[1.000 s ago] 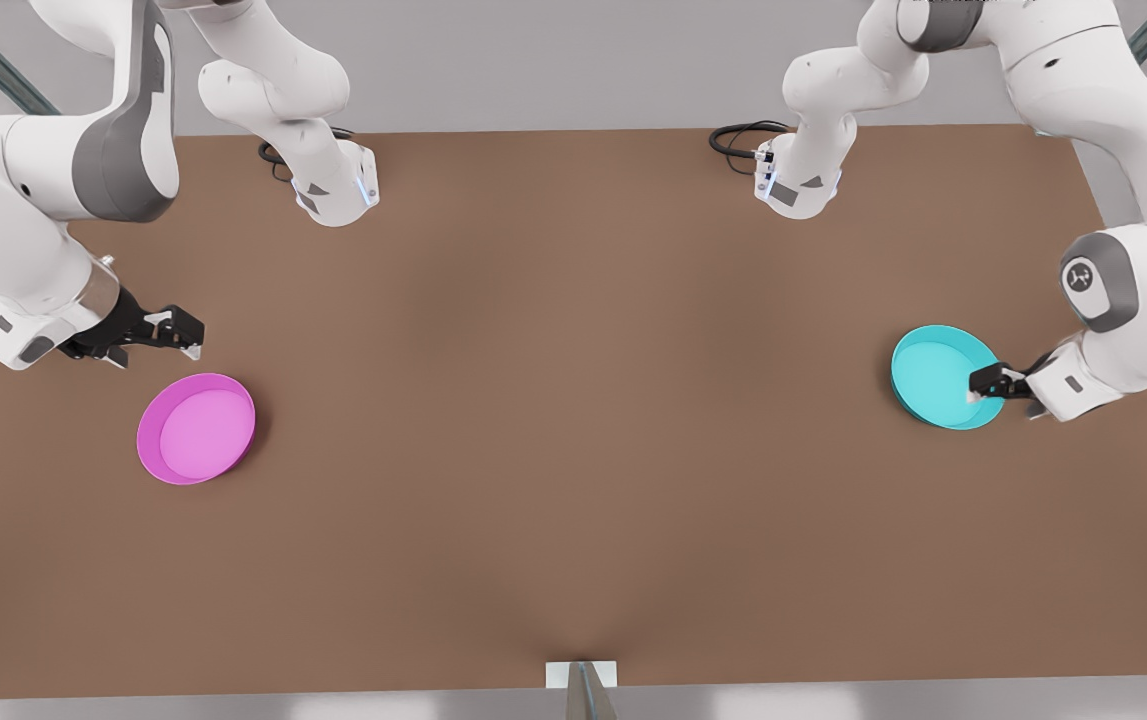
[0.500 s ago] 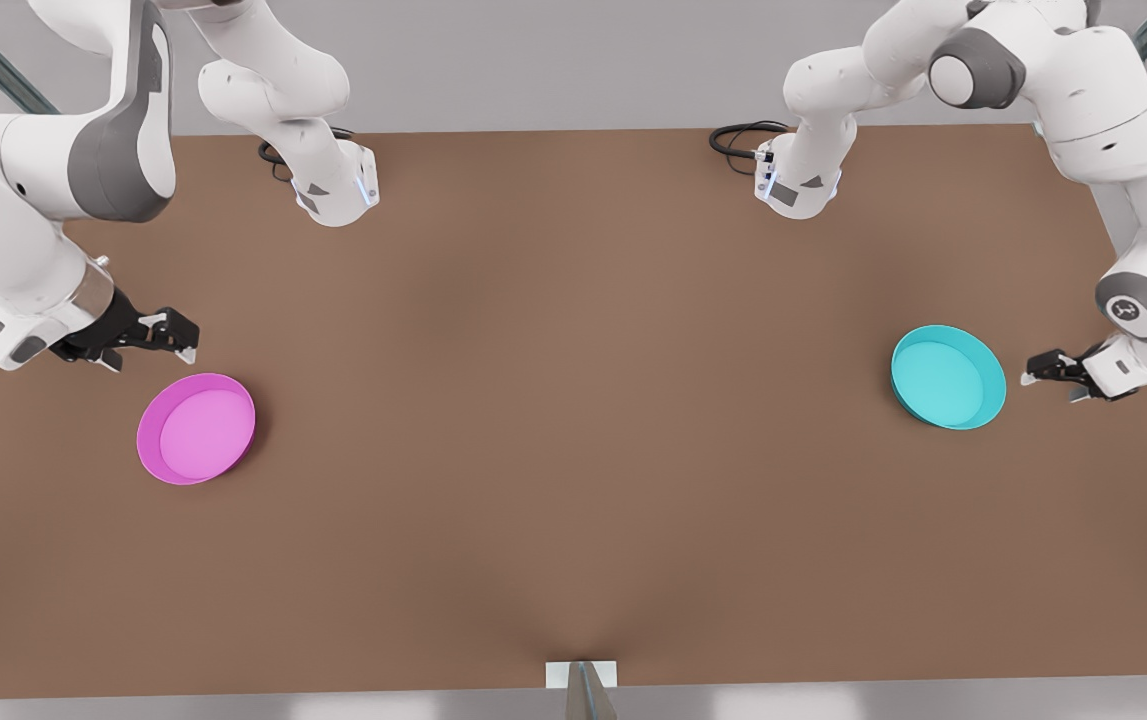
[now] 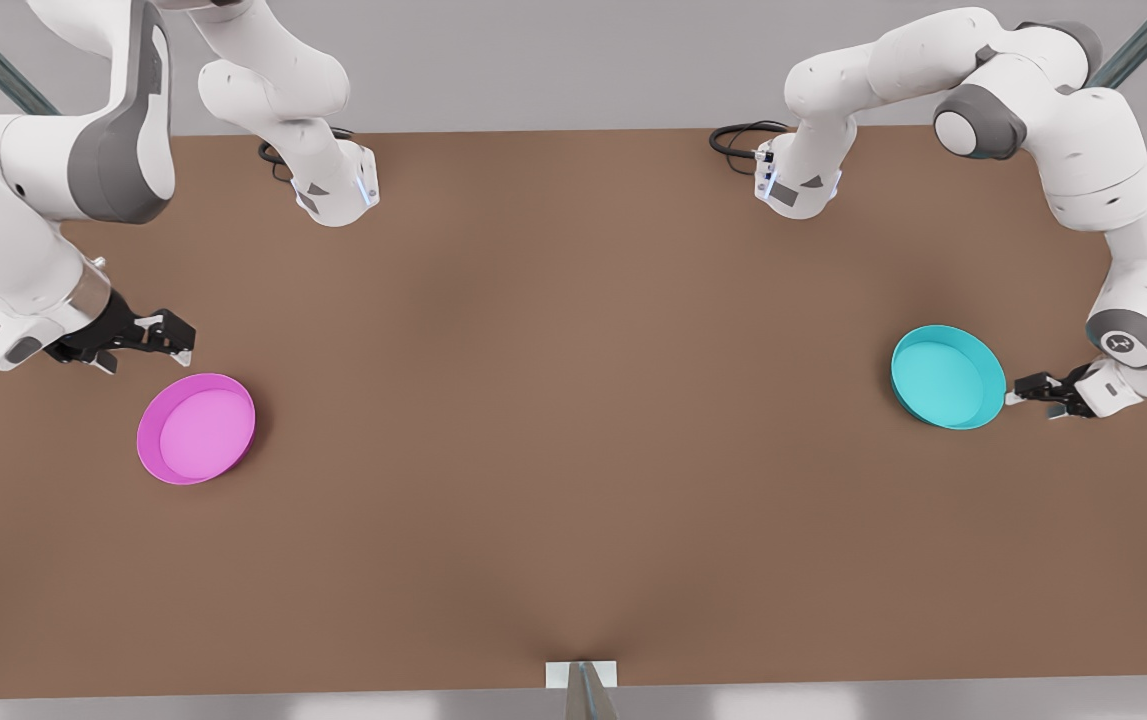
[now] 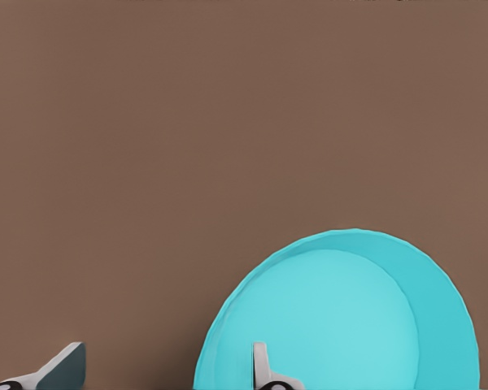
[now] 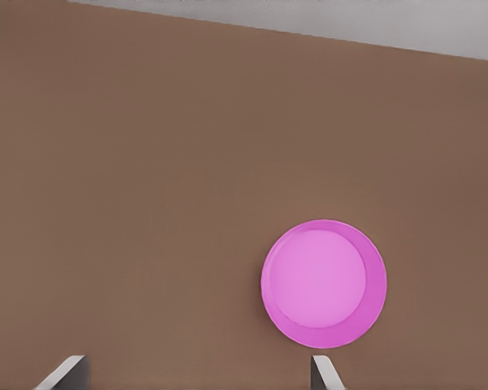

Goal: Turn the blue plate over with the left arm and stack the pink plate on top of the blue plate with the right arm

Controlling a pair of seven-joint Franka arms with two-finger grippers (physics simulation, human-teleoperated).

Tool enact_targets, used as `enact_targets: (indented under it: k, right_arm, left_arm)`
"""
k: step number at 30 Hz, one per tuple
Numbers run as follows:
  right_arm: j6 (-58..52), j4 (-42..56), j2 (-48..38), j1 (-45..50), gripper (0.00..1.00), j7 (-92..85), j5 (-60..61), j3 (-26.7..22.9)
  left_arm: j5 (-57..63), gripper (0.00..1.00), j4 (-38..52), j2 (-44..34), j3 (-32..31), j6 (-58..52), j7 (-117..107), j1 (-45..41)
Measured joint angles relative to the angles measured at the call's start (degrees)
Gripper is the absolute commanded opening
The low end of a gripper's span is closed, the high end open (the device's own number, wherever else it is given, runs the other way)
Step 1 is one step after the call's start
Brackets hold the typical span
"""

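Presently: left gripper point(image 3: 1015, 394) low at the table's edge on the front view's right, fingers parted, pointing at the blue plate point(image 3: 948, 377) and just beside its outer rim. Cannot tell from the front view whether a fingertip touches that rim. Seen from the left wrist: two pale fingertips point(image 4: 262, 367) spread wide, one of them in front of the turquoise rim point(image 4: 342, 317), the other over bare brown surface. Nothing held between them.

Right gripper point(image 3: 176, 339) near the table's edge on the front view's left, raised a little above the surface, fingers likewise apart and empty. Hovers just beside the pink plate point(image 3: 196, 429), on the side toward the arm bases, clear of its rim. Seen from the right wrist: both fingertips point(image 5: 324, 374) wide apart at the frame's edge, the magenta dish point(image 5: 323, 283) beyond them, closer to one fingertip than the other.

Blue plate resting flat and open side up on the brown table point(image 3: 573, 420), close to the edge on the front view's right, about midway along it. Pink plate also flat and open side up, paler floor showing, close to the opposite edge. Well apart from each other, the whole width of the table between them.
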Motion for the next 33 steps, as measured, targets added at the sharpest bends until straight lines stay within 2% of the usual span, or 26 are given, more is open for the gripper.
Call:
enact_targets:
  k: [6,12,18,24,28,31,32,33]
  right_arm:
    - [0.0,0.2,0.8,-0.5,1.00,-0.3,-0.1,-0.2]
    - [0.1,0.0,1.0,-0.8,1.00,-0.4,-0.1,-0.4]
    - [0.1,-0.1,1.0,-0.2,1.00,-0.4,-0.1,-0.3]
    - [-0.8,0.0,2.4,-5.1,1.00,-0.1,0.2,-0.1]
    - [-0.8,-0.2,2.4,-3.8,1.00,0.0,0.2,-0.1]
    - [-0.8,-0.4,2.4,-3.8,1.00,0.0,0.2,-0.1]
    - [-0.8,-0.4,2.4,-3.7,1.00,0.0,0.2,-0.1]
    - [-0.8,-0.4,2.5,-3.7,1.00,0.0,0.2,-0.1]
  left_arm:
    - [-2.7,0.99,0.0,2.0,0.0,-0.2,-0.4,0.0]
    - [-4.1,0.99,-0.2,2.1,0.0,-7.8,-0.1,1.9]
    - [-4.6,0.99,-0.5,2.9,0.0,-7.9,0.4,3.3]
    - [-4.7,0.98,-0.7,3.1,0.0,-9.1,1.6,4.0]
    - [-4.7,0.91,-1.4,3.0,0.0,-9.2,1.7,4.0]
    - [-4.7,0.76,-1.4,3.0,0.0,-9.2,1.7,4.0]
    - [-4.7,0.64,-1.4,3.0,0.0,-9.2,1.7,4.0]
    - [-4.7,0.64,-1.4,2.9,0.0,-9.3,1.7,4.0]
